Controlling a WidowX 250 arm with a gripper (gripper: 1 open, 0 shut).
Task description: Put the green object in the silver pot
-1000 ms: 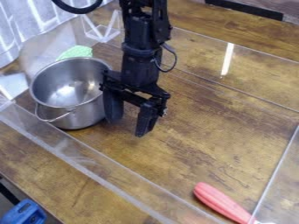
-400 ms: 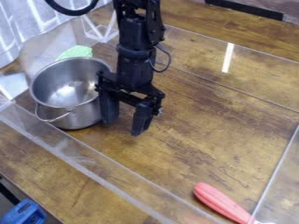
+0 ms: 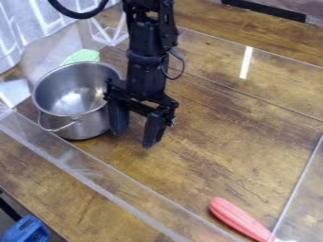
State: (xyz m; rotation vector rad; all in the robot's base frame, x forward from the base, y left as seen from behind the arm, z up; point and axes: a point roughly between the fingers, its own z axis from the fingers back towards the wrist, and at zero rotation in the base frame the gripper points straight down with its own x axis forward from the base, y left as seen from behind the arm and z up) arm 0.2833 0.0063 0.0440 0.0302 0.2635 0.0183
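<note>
End effector [image 3: 136, 130]: one, fingers spread | silver pot [image 3: 76, 100]: one | green object [image 3: 81, 57]: one

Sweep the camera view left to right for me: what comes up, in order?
Silver pot, then the black end effector, then the red-orange object near the bottom edge.

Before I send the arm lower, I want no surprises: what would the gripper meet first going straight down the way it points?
Most likely the wooden tabletop, just beside the silver pot; how much gap remains below the gripper is unclear.
</note>
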